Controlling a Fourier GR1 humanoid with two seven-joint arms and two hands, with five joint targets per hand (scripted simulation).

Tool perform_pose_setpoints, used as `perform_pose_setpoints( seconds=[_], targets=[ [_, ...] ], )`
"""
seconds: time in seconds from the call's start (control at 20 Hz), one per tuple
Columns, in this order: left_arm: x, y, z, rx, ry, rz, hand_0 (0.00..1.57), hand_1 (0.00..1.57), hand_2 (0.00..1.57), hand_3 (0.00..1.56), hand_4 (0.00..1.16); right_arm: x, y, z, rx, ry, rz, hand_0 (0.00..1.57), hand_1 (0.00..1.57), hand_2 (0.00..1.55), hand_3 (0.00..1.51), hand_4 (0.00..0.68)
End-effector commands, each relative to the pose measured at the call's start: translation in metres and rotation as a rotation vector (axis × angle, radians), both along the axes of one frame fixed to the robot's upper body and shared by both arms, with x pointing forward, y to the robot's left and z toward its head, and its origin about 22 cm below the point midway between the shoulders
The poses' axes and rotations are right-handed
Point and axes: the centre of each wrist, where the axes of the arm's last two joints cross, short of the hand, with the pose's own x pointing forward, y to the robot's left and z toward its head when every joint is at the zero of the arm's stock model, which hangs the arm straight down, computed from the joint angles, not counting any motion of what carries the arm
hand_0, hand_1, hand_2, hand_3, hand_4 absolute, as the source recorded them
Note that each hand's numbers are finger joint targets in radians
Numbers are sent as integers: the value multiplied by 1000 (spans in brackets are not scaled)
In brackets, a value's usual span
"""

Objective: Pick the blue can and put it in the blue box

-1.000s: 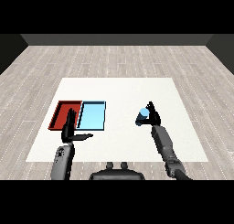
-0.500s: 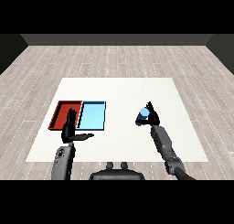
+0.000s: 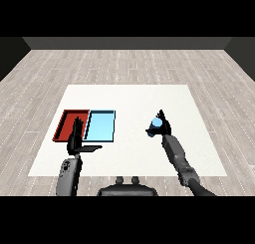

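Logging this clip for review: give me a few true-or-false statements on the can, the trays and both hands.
1. The right hand is at the small blue cylindrical can. True.
2. The can lies inside the light blue rectangular tray. False: it is well to the tray's right.
3. The red rectangular tray lies left of the light blue one. True.
4. The left hand holds the can. False: its fingers are straight and hold nothing.
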Motion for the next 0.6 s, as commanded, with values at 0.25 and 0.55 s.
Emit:
perform_pose_setpoints(
  seconds=[0.25,0.55],
  targets=[
    [-2,-21,-2,-5,-15,-25,0,0,0,0,0,-8,-3,-11,-121,102,-98,1466,1466,1466,1446,536],
    [-16,-11,4,14,-4,-6,0,0,0,0,0,8,26,10,-116,53,-101,1456,1456,1449,1419,523]
  ],
)
